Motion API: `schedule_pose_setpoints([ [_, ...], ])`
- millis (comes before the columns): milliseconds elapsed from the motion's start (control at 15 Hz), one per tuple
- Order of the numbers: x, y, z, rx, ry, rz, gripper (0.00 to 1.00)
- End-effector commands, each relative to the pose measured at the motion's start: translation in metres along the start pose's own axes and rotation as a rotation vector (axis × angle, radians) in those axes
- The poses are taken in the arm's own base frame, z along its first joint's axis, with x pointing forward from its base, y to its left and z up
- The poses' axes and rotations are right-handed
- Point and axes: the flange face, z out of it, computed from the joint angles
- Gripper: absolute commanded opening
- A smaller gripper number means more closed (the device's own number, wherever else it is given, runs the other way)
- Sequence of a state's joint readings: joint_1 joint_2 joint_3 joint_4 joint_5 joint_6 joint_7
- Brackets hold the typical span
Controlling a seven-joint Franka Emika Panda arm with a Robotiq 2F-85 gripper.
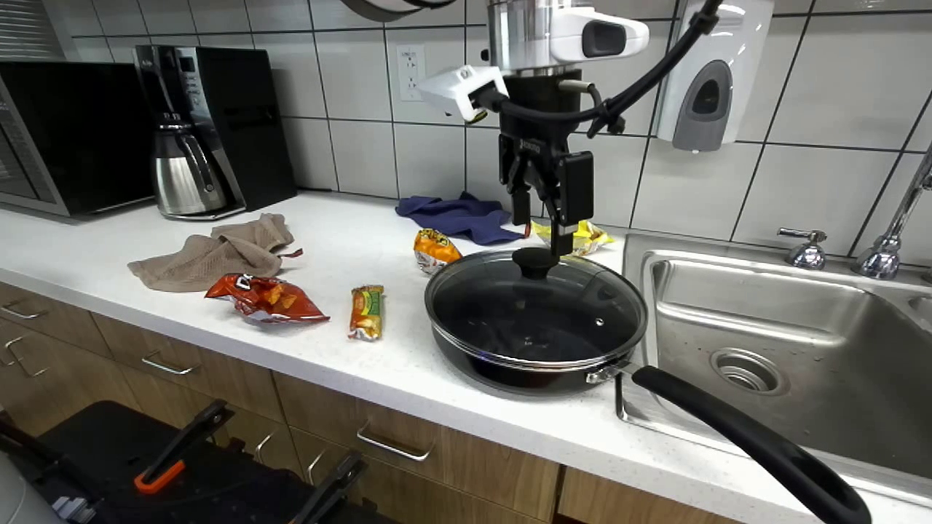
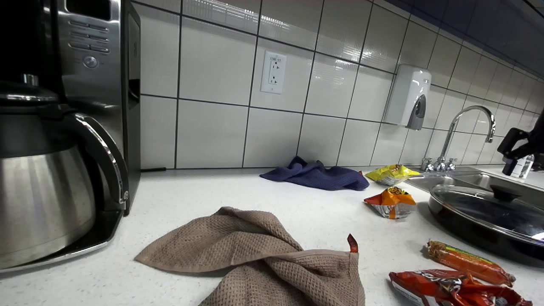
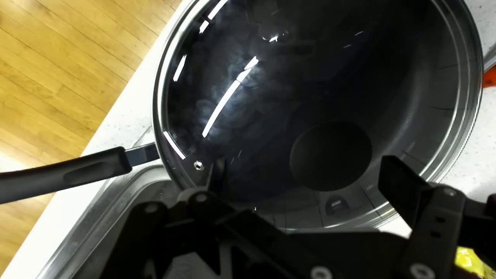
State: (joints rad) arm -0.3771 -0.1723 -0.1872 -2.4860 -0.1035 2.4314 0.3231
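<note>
A black pan [image 1: 502,371] stands on the white counter, its long black handle [image 1: 750,437] reaching past the sink's near corner. A glass lid [image 1: 473,313] with a steel rim covers it, topped by a round black knob [image 1: 535,262]. My gripper [image 1: 542,218] points down over the lid, open and holding nothing. In the wrist view the knob [image 3: 331,155] shows between the spread fingers of my gripper [image 3: 305,168]. A small gap separates the visible finger [image 2: 509,166] from the knob [image 2: 504,192] in an exterior view, where the rest of the gripper is cut off.
The steel sink [image 1: 655,349] adjoins the pan, with a faucet [image 1: 881,255] behind. An orange bag [image 1: 435,251], a yellow bag [image 1: 590,239], a bar [image 1: 366,313], a red bag [image 1: 269,298], a blue cloth [image 1: 466,218] and a brown cloth [image 1: 211,258] lie around. A coffee maker [image 1: 240,124] stands farther off.
</note>
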Motion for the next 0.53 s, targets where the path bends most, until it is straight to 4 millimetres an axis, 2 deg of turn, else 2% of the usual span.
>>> schedule_pose_setpoints([
  [0, 0.014, -0.010, 0.005, 0.033, -0.008, 0.020, 1.00],
  [467, 0.025, -0.020, 0.021, 0.026, -0.031, 0.042, 1.00],
])
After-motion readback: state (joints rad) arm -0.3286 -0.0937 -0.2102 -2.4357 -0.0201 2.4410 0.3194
